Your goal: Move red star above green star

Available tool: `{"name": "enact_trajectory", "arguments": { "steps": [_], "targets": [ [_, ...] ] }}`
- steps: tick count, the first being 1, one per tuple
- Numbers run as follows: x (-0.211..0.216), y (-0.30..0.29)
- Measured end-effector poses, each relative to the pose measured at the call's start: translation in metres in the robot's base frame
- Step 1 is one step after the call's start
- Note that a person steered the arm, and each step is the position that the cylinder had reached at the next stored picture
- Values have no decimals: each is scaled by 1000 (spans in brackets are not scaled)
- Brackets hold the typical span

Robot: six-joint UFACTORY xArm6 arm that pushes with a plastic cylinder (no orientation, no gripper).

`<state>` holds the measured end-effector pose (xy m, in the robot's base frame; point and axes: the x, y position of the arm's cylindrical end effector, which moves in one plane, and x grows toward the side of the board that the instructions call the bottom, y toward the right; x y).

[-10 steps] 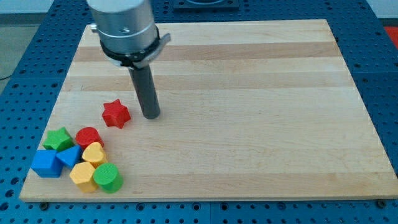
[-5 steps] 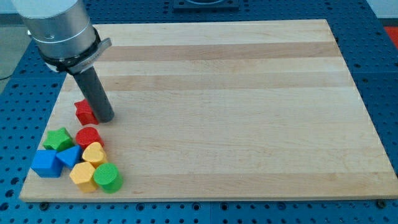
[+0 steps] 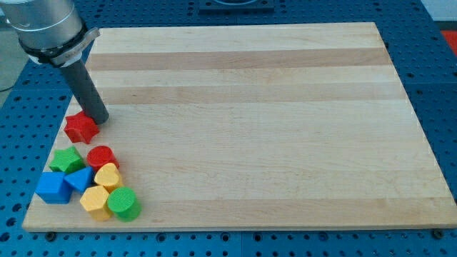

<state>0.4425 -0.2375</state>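
The table (image 3: 285,128) is pale striped wood sitting on a blue perforated base (image 3: 435,243). No brand, label or writing can be read anywhere, neither on the blocks, the wood nor the arm.

The arm comes in at the view's top left, a grey metal collar (image 3: 46,32) with the dark rod slanting down from it. My tip (image 3: 98,120) rests on the wood right against the upper right side of the red star (image 3: 81,127); from here they look to be touching. The tool is just that plain rod, with no parts to stand apart or together, and it holds nothing.

The red star lies near the table's left edge, just above the green star (image 3: 68,160) and a little to its right, with a narrow strip of bare wood between the two.

The other blocks huddle in the bottom left corner. A red cylinder (image 3: 101,156) sits just right of the green star. Below it is a yellow block (image 3: 108,175), rounded, its shape hard to make out. A blue cube (image 3: 53,187) lies under the green star, with a second blue block (image 3: 79,179) wedged beside it. Lowest are a yellow hexagon (image 3: 94,202) and, touching its right side, a green cylinder (image 3: 123,204).
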Motion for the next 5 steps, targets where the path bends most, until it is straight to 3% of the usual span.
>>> {"name": "enact_trajectory", "arguments": {
  "steps": [3, 5],
  "targets": [
    [25, 0],
    [-23, -2]
  ]
}}
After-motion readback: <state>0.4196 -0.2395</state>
